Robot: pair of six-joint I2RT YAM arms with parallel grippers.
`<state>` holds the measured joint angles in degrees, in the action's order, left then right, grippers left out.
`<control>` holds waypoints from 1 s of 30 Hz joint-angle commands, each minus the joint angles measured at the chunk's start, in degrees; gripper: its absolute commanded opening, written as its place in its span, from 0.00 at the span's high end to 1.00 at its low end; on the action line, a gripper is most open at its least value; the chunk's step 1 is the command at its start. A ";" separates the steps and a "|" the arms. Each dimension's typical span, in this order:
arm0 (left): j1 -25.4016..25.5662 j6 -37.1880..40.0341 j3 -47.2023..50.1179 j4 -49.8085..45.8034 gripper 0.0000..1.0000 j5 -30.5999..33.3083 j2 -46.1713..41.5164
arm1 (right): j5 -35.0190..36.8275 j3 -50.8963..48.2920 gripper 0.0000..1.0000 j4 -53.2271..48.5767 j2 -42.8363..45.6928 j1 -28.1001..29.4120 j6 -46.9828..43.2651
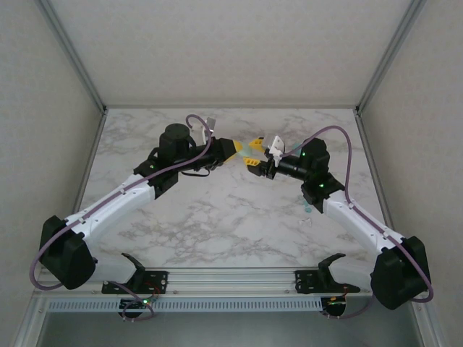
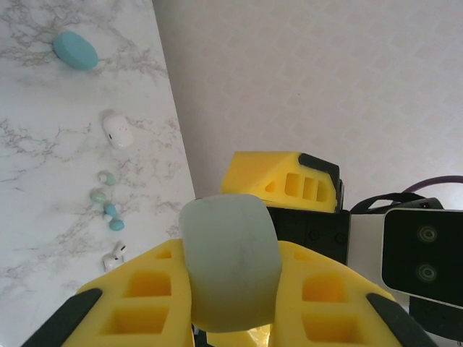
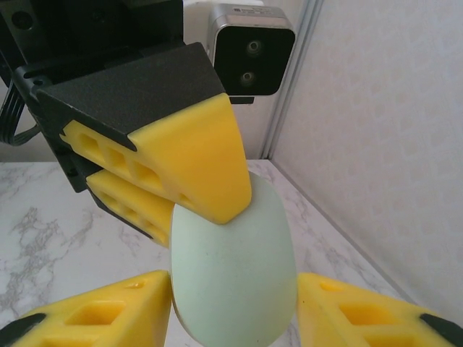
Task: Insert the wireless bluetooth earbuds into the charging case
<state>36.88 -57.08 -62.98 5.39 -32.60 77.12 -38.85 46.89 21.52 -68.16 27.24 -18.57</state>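
Left gripper [image 2: 230,249] clamps charging case [image 3: 231,231] mid-air.
Right gripper [image 3: 233,283] at 3 o'clock — I can't tell its grip; premature left release drops it.

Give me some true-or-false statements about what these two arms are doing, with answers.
The pale green rounded plastic case lies on the marble table. False: the left gripper holds it up.
The left gripper is shut on the case. True.
A small white rounded piece lies on the table. True.
The teal oval piece sits in the right gripper. False: it lies on the table.
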 commanded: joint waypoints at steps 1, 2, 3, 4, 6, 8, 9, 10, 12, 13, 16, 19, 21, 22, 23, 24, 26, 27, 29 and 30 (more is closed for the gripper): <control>-0.49 -0.68 -0.78 1.97 0.91 -1.33 -0.45 | -1.84 2.65 0.52 -1.23 -0.98 -0.16 -1.48; -0.47 -0.61 -0.83 1.99 0.91 -1.48 -0.57 | -2.08 3.00 0.52 -2.19 -1.22 -0.17 -1.94; -0.50 -0.56 -0.91 2.08 0.91 -1.73 -0.65 | -2.27 3.28 0.51 -2.97 -1.34 -0.17 -2.24; -0.48 -0.44 -1.00 2.08 0.91 -1.97 -0.66 | -2.30 3.31 0.50 -3.02 -1.48 -0.14 -2.34; -0.45 -0.18 -1.26 1.76 0.90 -2.28 -0.61 | -2.11 3.37 0.50 -2.90 -1.69 -0.16 -2.61; -0.50 -0.09 -1.35 1.64 0.90 -2.38 -0.83 | -1.96 3.39 0.50 -2.62 -1.74 -0.17 -2.60; -0.49 -0.05 -1.42 1.63 0.90 -2.46 -0.92 | -1.91 3.53 0.50 -2.70 -1.79 -0.15 -2.61; -0.50 0.09 -1.44 1.58 0.90 -2.52 -0.92 | -1.89 3.60 0.50 -2.77 -1.72 -0.13 -2.61; -0.50 0.33 -1.44 1.10 0.90 -2.26 -1.01 | -1.94 3.43 0.53 -2.18 -1.49 -0.09 -2.29; -0.50 0.51 -1.36 0.74 0.91 -2.01 -1.10 | -1.77 3.30 0.53 -1.58 -1.24 -0.17 -1.83; -0.47 1.27 -1.31 -0.64 0.84 -1.30 -1.31 | -1.80 3.35 0.58 -2.17 -0.84 -0.17 -1.47; -0.50 3.80 -1.77 -3.00 0.66 -0.27 -1.71 | -3.99 5.33 0.65 -7.48 -0.75 -0.42 -1.45; -0.50 7.74 -2.47 -6.11 0.34 2.10 -2.83 | -7.13 7.61 0.69 -12.28 -1.46 -1.05 -1.16; -0.47 10.12 -2.62 -7.38 0.28 3.35 -3.61 | -8.74 8.44 0.69 -13.97 -1.84 -1.36 -0.66; -0.50 13.08 -3.07 -9.60 0.25 5.44 -4.52 | -9.97 9.69 0.69 -16.74 -2.39 -1.57 -0.43; -0.66 16.00 -3.65 -11.39 0.22 7.55 -5.52 | -10.88 11.09 0.69 -19.51 -3.04 -1.70 -0.20; -0.76 24.34 -4.25 -15.04 0.20 10.82 -7.66 | -13.39 13.86 0.69 -24.80 -4.44 -2.13 -0.35; -0.77 29.60 -3.54 -15.45 0.20 13.15 -9.17 | -14.66 15.52 0.70 -27.61 -5.37 -2.34 -0.40; -0.85 40.82 -0.26 -13.44 0.20 14.44 -12.62 | -17.43 19.12 0.70 -33.81 -7.33 -2.62 -1.93; -0.87 47.41 1.77 -12.12 0.20 13.43 -14.63 | -18.13 20.98 0.70 -36.77 -8.40 -2.63 -2.53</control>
<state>36.51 -30.37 -63.72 -6.39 -22.79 67.90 -51.22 63.22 -3.51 -74.39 25.08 -20.05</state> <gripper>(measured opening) 0.800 0.370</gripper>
